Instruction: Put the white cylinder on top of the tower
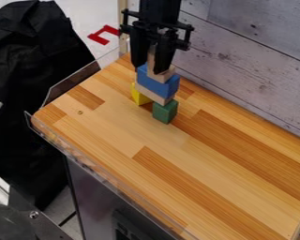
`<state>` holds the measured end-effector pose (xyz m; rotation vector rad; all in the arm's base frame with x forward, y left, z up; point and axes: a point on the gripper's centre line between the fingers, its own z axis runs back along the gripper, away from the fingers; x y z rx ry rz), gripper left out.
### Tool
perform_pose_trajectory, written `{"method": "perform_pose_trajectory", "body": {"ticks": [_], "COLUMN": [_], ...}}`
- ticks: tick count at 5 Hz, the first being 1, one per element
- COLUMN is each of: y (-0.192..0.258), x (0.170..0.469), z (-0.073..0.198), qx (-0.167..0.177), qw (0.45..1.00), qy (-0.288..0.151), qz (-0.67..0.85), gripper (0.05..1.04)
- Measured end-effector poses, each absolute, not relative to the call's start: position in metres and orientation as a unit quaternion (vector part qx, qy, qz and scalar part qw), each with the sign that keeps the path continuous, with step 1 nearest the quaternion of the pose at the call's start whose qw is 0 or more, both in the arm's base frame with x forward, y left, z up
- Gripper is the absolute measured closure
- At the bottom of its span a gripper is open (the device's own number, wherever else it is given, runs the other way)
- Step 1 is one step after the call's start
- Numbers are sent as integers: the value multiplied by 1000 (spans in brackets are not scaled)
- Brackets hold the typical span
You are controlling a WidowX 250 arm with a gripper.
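Roughly vertical, long axis of pale piece (151, 62).

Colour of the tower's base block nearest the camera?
That block is green; clearest in the camera view.

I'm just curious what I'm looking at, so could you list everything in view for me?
Tabletop: one, striped brown wood, centre
Green block: one, green, on the tabletop
Yellow block: one, yellow, behind and left of the green block
Slab: one, pale wood, over both
Blue block: one, blue, on the slab
Pale top wood: one piece or more, can't tell; pale, on the blue block
Plank wall: one, whitish grey, behind
Black cloth: one, black, left
Red shape: one, red, upper left
Cabinet: one, grey, below the tabletop
Arm: one, black, top edge
Pincer: one, black, at the pale top wood
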<state>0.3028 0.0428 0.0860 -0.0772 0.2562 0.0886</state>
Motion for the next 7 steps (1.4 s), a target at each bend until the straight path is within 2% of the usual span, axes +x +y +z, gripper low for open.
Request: {"method": "perform_pose_trajectory", "body": {"ticks": [3,4,5,6,7], "y": [46,47,46,47,49], "x": [302,302,301,303,301], "z": [84,83,78,78,81], "qx": [-34,-30,-24,-20,-22], "qw": [990,990,988,988,988], "qy": [127,127,137,132,132], "qz": [57,60,61,72,82], "gripper": [606,566,255,72,79]}}
